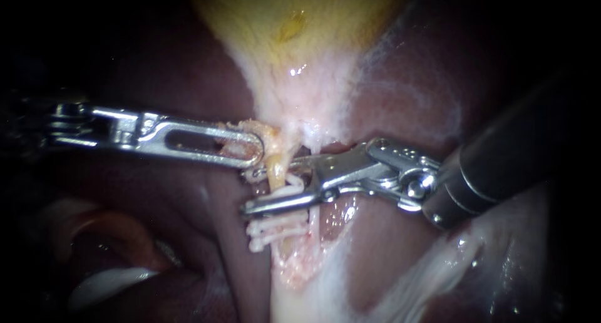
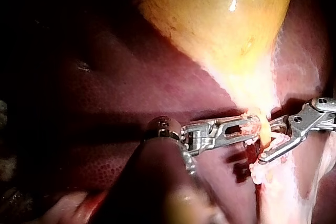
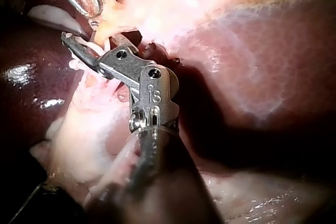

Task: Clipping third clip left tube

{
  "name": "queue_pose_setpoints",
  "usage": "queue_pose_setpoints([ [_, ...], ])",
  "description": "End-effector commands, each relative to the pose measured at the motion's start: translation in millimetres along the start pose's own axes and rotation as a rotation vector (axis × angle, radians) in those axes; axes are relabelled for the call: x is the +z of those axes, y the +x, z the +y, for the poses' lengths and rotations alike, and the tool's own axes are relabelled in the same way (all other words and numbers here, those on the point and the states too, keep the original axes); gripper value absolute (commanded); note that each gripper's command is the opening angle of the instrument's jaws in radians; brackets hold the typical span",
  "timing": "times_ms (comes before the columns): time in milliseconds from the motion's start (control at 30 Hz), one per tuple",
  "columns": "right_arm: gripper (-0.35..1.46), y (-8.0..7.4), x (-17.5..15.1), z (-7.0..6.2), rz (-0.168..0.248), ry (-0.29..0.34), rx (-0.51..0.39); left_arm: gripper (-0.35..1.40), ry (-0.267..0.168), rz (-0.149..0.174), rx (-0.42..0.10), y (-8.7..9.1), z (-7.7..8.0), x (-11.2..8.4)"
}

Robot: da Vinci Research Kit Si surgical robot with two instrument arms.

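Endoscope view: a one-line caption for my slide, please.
Right instrument, jaws open, straddles the tube below the gallbladder; left instrument grips tissue.

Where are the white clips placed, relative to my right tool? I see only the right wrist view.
Observer: The endoscope view shows the white clips on the tube, just below the lower jaw of the right tool.
Operator: And what does the left tool hold?
Observer: In the left wrist view, the left tool is shut on tissue beside the tube, on the gallbladder side of your open jaws.
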Motion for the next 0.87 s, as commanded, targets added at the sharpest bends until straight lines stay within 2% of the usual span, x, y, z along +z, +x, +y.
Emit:
queue_pose_setpoints([
  [33,-0.10,-0.1,-0.3,-0.1,0.000,0.001,0.025,-0.35,0.000,0.000,0.000,0.0,0.0,0.0],
  [133,-0.35,-0.2,-0.8,-0.3,-0.001,0.003,0.042,-0.35,0.000,0.000,0.000,-0.1,0.1,0.0],
  [867,-0.35,-0.6,-1.7,-0.1,-0.002,0.007,0.059,-0.35,0.002,0.002,0.000,-0.2,0.4,-0.1],
])
